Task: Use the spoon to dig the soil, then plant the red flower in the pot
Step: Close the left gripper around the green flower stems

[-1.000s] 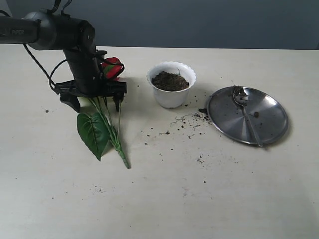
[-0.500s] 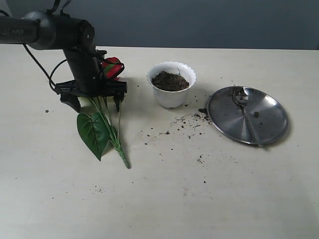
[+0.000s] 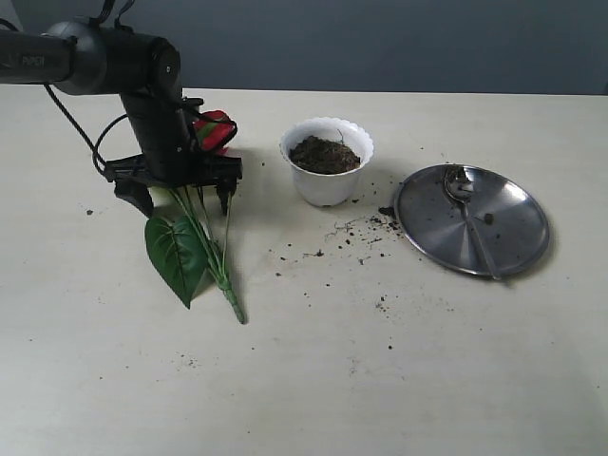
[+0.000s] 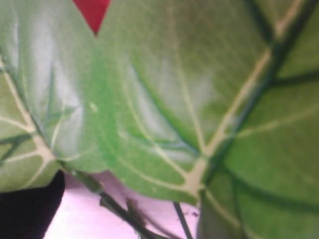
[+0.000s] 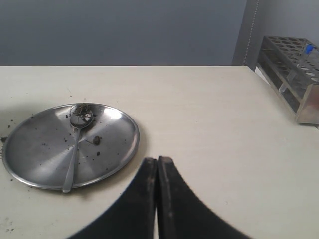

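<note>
Exterior: left jaws, upper left, spread wide astride the red flower [image 3: 178, 252] stems on the counter [image 3: 313, 380], gripping nothing; pot [image 3: 326, 187] of soil [image 3: 324, 154] upper centre; spoon [image 3: 474, 228] on plate [image 3: 518, 223], right.
Left wrist: leaf [image 4: 174, 99] fills frame.
Right wrist: right jaws pressed together, empty; spoon on plate, left.

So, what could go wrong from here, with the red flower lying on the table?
The open left gripper stands over the red flower, whose thin stems lie flat on the table; closing may miss some or slip.
Its leaf fills the left wrist view, so aiming by that camera is nearly blind.
The white pot is nearly full of soil; pushing stems in may spill it or tip the pot.
</note>
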